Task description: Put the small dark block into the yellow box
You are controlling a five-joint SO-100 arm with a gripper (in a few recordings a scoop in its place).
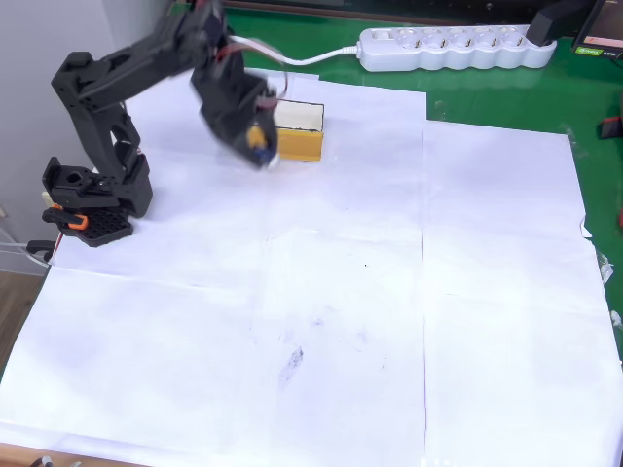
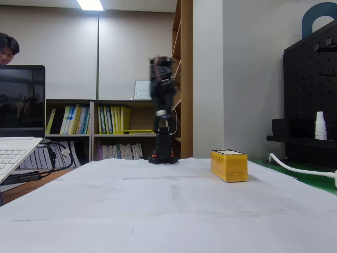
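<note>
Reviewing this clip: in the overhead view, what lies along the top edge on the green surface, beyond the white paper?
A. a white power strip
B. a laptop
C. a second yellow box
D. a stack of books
A: a white power strip with a row of sockets lies on the green surface above the paper, its white cable running left toward the arm.

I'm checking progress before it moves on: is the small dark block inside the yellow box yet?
Cannot tell. The yellow box shows a pale opening overhead, partly covered by the blurred gripper; no block is visible.
</note>
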